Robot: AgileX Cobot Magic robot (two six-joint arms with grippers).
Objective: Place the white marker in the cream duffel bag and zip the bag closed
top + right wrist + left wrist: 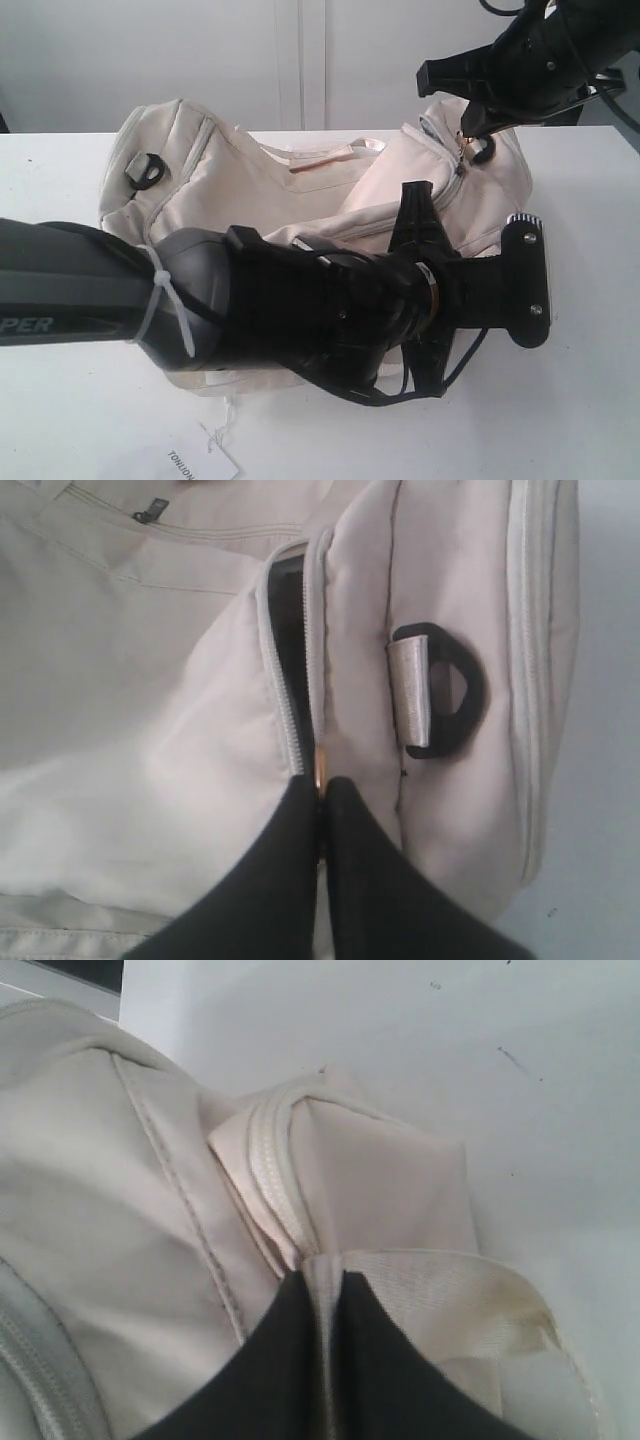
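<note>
The cream duffel bag (230,180) lies across the white table, and its top sags open in the middle. The white marker is not in view. My right gripper (322,785) is shut on the gold zipper pull (319,765) at the bag's right end (470,160). Beyond the pull the zipper (292,710) stands parted, with dark lining (285,610) showing. My left gripper (322,1282) is shut on a fold of the bag's cream webbing handle (450,1290). In the exterior view the left arm (300,300) hides the bag's front.
A black D-ring (455,690) sits beside the zipper end, and another D-ring (145,168) is at the bag's left end. A flat white paper tag (205,460) lies on the table (80,420) near the front edge. The wall stands behind.
</note>
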